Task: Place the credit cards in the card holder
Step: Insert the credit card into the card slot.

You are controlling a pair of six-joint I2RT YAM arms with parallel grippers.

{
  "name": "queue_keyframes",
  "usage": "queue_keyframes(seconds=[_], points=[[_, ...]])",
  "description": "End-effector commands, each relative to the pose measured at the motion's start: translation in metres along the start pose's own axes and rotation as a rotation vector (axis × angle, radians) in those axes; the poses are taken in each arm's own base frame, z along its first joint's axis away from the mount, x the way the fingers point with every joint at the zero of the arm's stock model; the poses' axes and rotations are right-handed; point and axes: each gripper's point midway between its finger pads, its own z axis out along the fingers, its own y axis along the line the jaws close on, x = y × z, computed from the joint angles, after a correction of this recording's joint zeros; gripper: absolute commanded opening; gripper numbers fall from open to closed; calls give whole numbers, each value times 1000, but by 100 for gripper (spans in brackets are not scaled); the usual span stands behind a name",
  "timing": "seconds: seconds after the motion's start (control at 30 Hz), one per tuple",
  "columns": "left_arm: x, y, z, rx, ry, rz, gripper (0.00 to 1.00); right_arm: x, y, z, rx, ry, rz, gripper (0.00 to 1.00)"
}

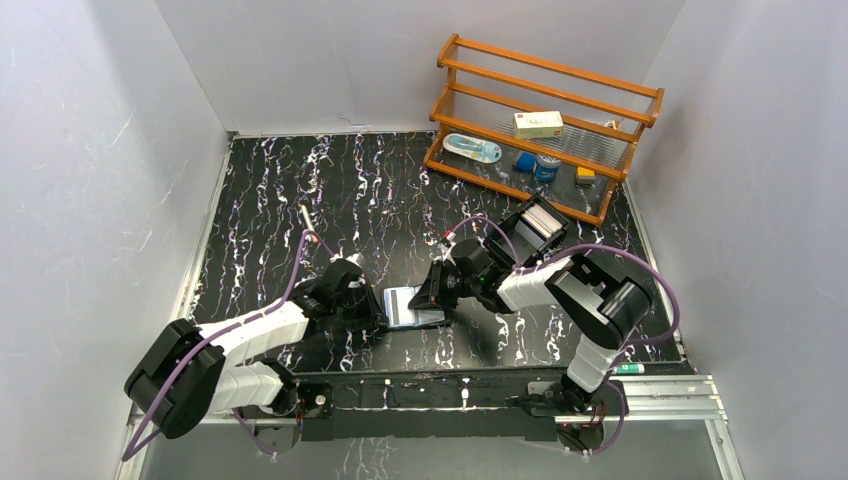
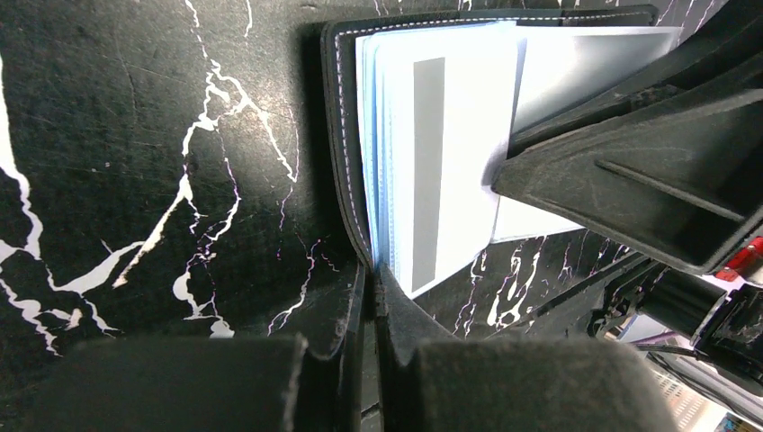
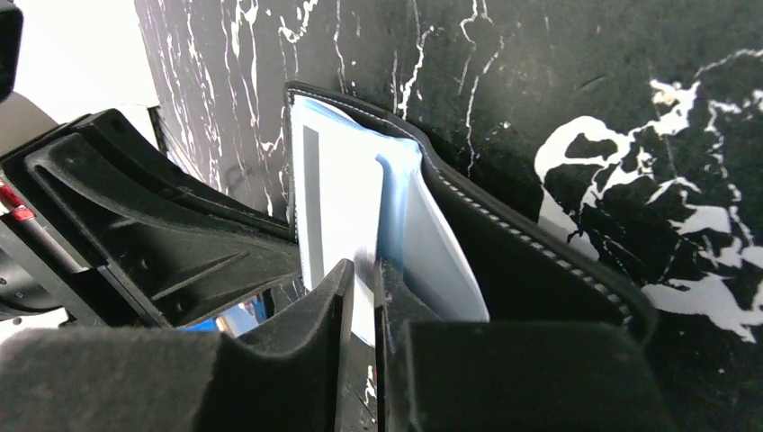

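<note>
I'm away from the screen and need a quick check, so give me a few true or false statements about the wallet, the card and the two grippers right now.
1. The card holder lies open on the table. True.
2. The right gripper is closing its jaws on a white card with a grey stripe. True.
3. The left gripper hangs open, clear of the card holder. False: its jaws pinch the card holder's edge.
4. The wooden rack stands at the near left corner. False: it stands at the far right.

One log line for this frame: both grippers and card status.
left gripper: shut on card holder | right gripper: closing on card | card: against open card holder
</note>
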Motion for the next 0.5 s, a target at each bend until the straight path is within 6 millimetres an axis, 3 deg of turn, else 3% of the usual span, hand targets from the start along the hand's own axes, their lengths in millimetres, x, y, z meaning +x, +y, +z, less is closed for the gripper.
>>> queue_keyframes(seconds=[0.0,0.3,0.47], points=[[-14,-36,-8,113,-22,24,0,10,24,8,-111,62,25,19],[-14,-31,-7,99,-33,22,12,14,14,9,-76,67,54,13],[-19,-37,-12,113,-49,40,0,11,12,7,-38,62,20,18]])
